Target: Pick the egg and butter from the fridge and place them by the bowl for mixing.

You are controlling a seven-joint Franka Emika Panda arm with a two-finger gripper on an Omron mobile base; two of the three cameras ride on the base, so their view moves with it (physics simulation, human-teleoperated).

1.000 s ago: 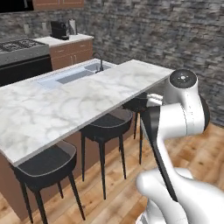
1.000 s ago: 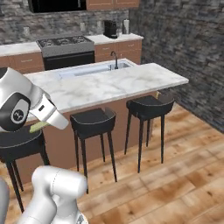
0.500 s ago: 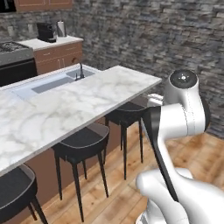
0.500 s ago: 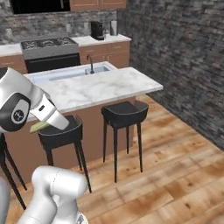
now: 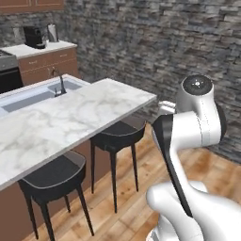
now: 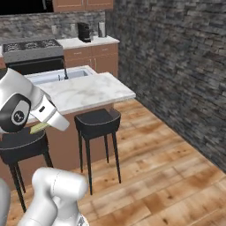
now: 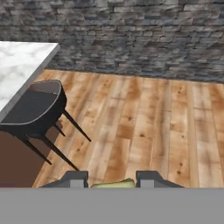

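Note:
My gripper (image 7: pixel 111 182) is shut on a pale yellow block, the butter (image 7: pixel 113 184), whose edge peeks out between the two dark fingertips (image 7: pixel 74 178). In the right base view the butter (image 6: pixel 39 127) shows as a yellow sliver under the white hand, held close to the arm and above a stool. The hand view looks down at the wooden floor and a stool beside the island. The egg, the fridge and the bowl are out of view.
A marble island (image 5: pixel 70 117) with a sink (image 5: pixel 35 93) runs to my left, with black stools (image 5: pixel 117 134) (image 5: pixel 49 176) under it. A dark stone wall (image 6: pixel 176 66) stands ahead and to the right. A stove (image 6: pixel 31 48) and coffee maker (image 6: pixel 83 31) sit at the back. Wooden floor (image 6: pixel 167 176) lies open on the right.
The whole scene has slid left in both base views, so the base has moved; more stone wall and floor now show. The arm's pose and its grip on the butter are unchanged.

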